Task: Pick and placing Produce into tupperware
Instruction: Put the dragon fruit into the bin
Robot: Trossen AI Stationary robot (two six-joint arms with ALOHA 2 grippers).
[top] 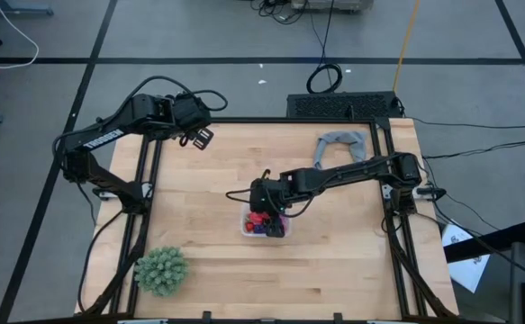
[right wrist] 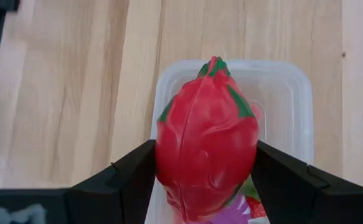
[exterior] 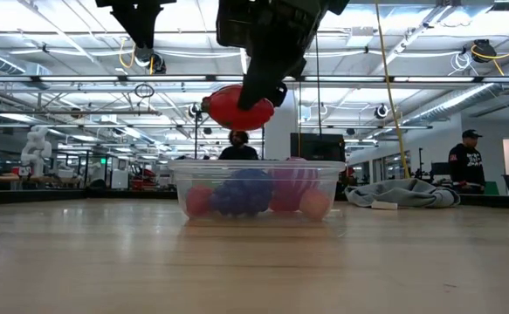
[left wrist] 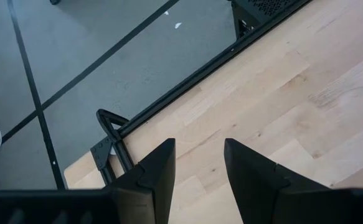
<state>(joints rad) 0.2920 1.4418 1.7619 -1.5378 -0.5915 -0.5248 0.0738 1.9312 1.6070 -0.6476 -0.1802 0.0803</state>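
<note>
Red oval: a large red fruit [right wrist: 206, 140] with green flecks sat clamped between the two fingers of my right gripper [right wrist: 205, 163], one finger pressed to each flank.
Right gripper opening: my jaws stood fairly wide apart, filled by the fruit's full width.
Height of the fruit: in the low view it [exterior: 240, 107] hung clear above the tub's rim, touching nothing but my fingers.
Tupperware: the clear plastic tub [right wrist: 288, 93] lay directly beneath my right gripper, on the pale wooden table [top: 334, 261], near the table's middle.
Tub contents: a dark purple-blue piece [exterior: 244, 192], a magenta piece [exterior: 291, 185] and small red-pink pieces [exterior: 199, 201] rested inside, seen through the tub's wall [exterior: 180, 179].
Left gripper: my left gripper [top: 199, 137] hovered over the table's far left corner, well apart from the tub; its fingers [left wrist: 159, 171] stood apart with nothing between them.
Other things: a green spiky ball [top: 161, 270] sat at the near left of the table, and a grey cloth [top: 341, 144] lay at the far right.
</note>
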